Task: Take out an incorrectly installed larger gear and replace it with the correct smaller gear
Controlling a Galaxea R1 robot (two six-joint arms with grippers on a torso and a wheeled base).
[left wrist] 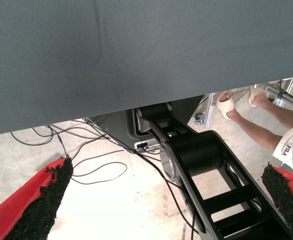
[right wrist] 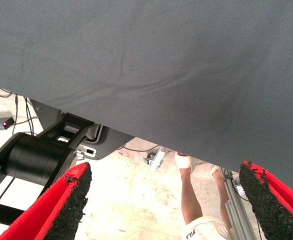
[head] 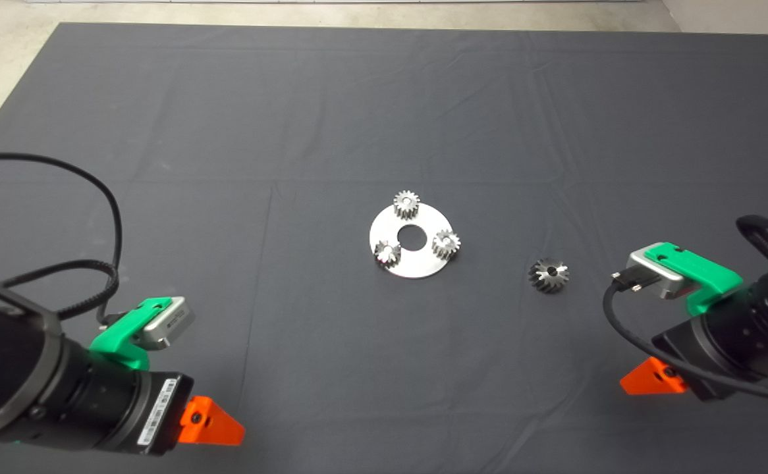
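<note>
On the worktop's dark mat (head: 226,118) a round steel plate (head: 417,266) with a centre hole lies near the middle. Three small straight-toothed pinions stand on it around the hole: one at the far rim (head: 406,204), one at the near left (head: 387,252) and one at the right (head: 446,244). They look alike, so which one counts as the smaller gear cannot be told from the head view; the mounts under them are hidden by the gears themselves.

The larger gear (head: 548,275), with slanted flaring teeth and a dark bore, rests on the bare mat to the right of the plate, well apart from it and touching nothing.

The left gripper (head: 209,424) sits at the lower left edge of the head view, where only one red finger tip shows past the black arm. Its wrist view shows both fingers (left wrist: 41,200) spread wide with nothing between them, above the mat's edge, floor cables, and black arm links. The right gripper (head: 651,380) waits at the lower right, near the larger gear but clear of it, again mostly hidden by its arm. Its fingers (right wrist: 61,205) also stand wide apart and empty. A person's legs in pale sandals (right wrist: 184,162) appear beyond the mat's edge, cut off by the frame.
</note>
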